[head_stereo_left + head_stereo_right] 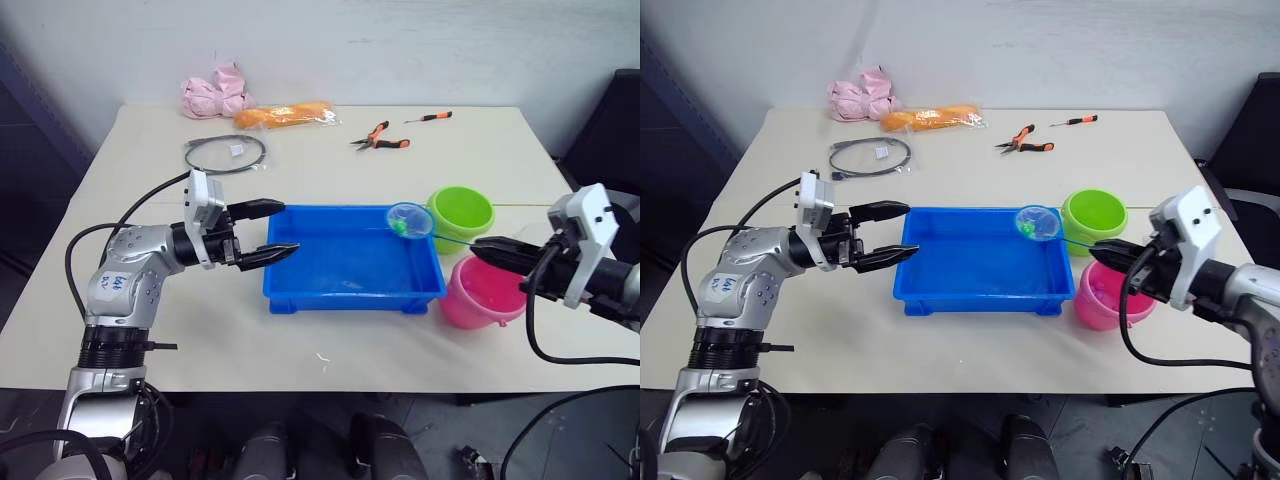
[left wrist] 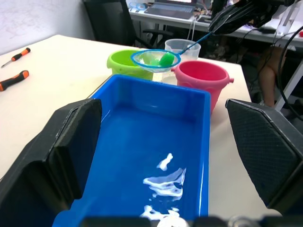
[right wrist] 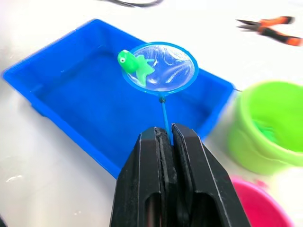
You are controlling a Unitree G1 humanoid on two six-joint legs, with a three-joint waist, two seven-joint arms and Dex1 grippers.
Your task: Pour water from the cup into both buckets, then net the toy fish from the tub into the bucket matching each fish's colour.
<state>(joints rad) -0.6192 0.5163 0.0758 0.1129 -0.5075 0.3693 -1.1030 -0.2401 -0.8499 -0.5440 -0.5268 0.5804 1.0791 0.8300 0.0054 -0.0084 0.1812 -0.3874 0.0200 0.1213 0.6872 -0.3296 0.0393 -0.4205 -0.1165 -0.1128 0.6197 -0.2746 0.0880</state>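
Note:
My right gripper is shut on the handle of the net. Its blue hoop hangs over the far right corner of the blue tub and holds a green toy fish. The lime green bucket stands just right of the hoop. In front of it is the pink bucket, under my right gripper. The clear cup shows between and behind the two buckets in the left wrist view. My left gripper is open at the tub's left end, holding nothing. The tub holds water.
At the back of the table lie a coiled black cable, orange-handled pliers, a small screwdriver, an orange bag and a pink bundle. A dark chair stands off the table's right side.

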